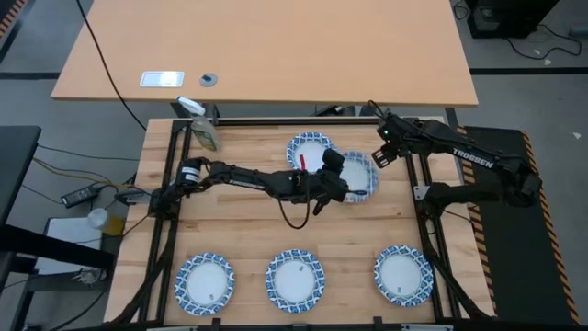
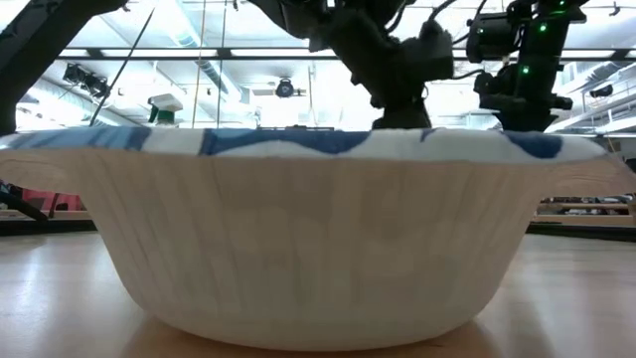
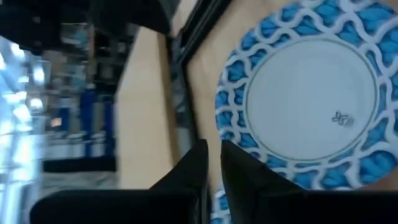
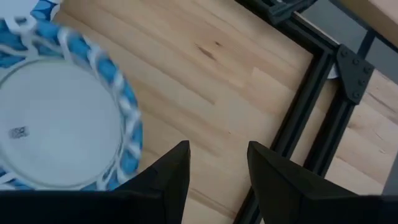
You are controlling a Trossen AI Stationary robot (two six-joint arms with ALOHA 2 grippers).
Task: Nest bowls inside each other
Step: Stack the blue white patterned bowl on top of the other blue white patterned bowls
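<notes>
Five bowls with white centres and blue-and-white rims show in the high view. Three rest on their bases along the near edge [image 1: 205,280], [image 1: 295,279], [image 1: 402,273]. One of them fills the low view [image 2: 318,239]. A fourth bowl [image 1: 310,150] sits far of centre. Right beside it is the fifth bowl [image 1: 358,176] [image 3: 311,93] [image 4: 62,124], with my left gripper [image 1: 333,171] [image 3: 214,149] shut on it. My right gripper [image 1: 382,154] [image 4: 217,155] hangs open over bare wood just right of that bowl, touching nothing. My left gripper pinches the fifth bowl's rim [image 3: 227,138] on the side facing the fourth bowl. One finger [image 3: 249,180] lies over the bowl's inside and the other finger [image 3: 189,174] outside it. The fingers come from the table's left, slanting down. Whether the base is clear of the table does not show.
A green-and-white bottle [image 1: 204,133] stands at the far left corner. A black frame rail [image 1: 276,120] [image 4: 311,118] runs around the wooden table. A tan desk [image 1: 276,46] lies beyond the far edge. Bare wood lies between the far bowls and the near row.
</notes>
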